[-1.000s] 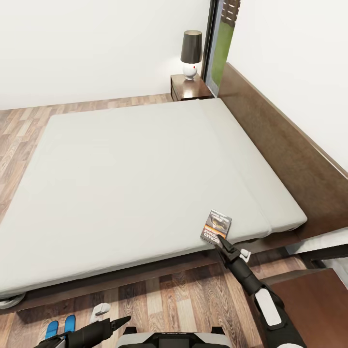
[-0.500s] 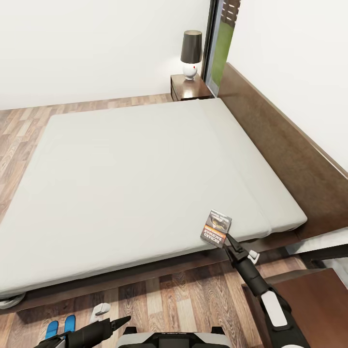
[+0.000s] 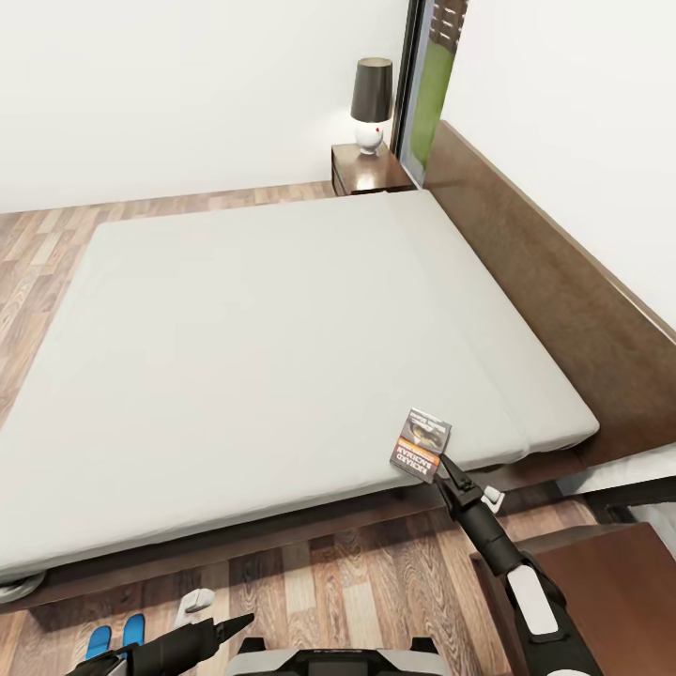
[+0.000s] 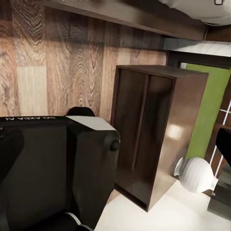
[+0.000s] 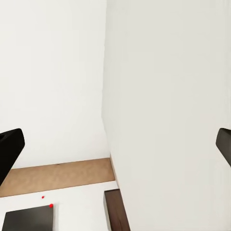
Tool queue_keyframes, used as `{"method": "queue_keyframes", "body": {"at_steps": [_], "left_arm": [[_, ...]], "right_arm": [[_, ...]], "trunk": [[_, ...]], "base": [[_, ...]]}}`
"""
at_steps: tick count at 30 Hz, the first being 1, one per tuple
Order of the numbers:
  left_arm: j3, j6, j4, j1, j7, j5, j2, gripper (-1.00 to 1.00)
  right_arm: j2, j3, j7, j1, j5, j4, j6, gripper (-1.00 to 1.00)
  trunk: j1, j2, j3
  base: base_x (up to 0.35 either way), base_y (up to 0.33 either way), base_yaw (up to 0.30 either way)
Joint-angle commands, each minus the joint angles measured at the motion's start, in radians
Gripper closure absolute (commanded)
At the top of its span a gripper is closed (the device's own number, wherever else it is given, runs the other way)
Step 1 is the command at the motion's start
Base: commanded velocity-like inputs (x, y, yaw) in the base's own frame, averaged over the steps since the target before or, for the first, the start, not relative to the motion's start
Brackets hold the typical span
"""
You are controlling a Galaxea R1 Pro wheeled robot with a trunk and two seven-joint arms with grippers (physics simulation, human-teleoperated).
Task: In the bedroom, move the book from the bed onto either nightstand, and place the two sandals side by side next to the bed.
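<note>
The book [image 3: 421,444] lies on the off-white mattress of the bed [image 3: 263,329], at its near right corner, close to the edge. My right gripper [image 3: 445,462] points up at the book's near right edge from just off the mattress. Its fingers [image 5: 9,150] stand wide apart in the right wrist view, open and holding nothing. The two blue sandals [image 3: 115,637] sit side by side on the floor in front of the bed. My left gripper [image 3: 242,620] hangs low beside them, open and empty. One nightstand [image 3: 364,169] stands at the far side, another nightstand [image 3: 615,591] at my right.
A lamp [image 3: 371,94] with a dark shade stands on the far nightstand. Small white parts of my grippers show against the wood floor by the bed frame. The left wrist view looks at a dark cabinet [image 4: 154,139] and a white lamp base [image 4: 196,174].
My right gripper has drawn back a little to the right, off the book's near edge. The book has not moved. The left arm is still.
</note>
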Motion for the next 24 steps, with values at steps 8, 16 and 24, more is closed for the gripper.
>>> {"method": "queue_keyframes", "body": {"at_steps": [8,16,24], "left_arm": [[0.000,0.007,0.000,0.000,-0.004,0.003,0.000,-1.00],[0.000,0.008,0.000,0.000,-0.001,0.003,0.000,-1.00],[0.000,0.008,0.000,0.000,-0.002,0.003,0.000,-1.00]], "right_arm": [[0.001,-0.003,0.002,-0.001,-0.003,0.000,0.008,-1.00],[0.001,-0.003,0.002,-0.001,-0.003,0.000,0.008,-1.00],[0.001,-0.003,0.002,0.000,-0.003,0.000,0.008,-1.00]], "trunk": [[0.020,-0.037,-0.017],[0.023,-0.044,-0.020],[0.054,-0.100,-0.045]], "base": [[0.000,0.000,0.000],[0.000,0.000,0.000],[0.000,0.000,0.000]]}}
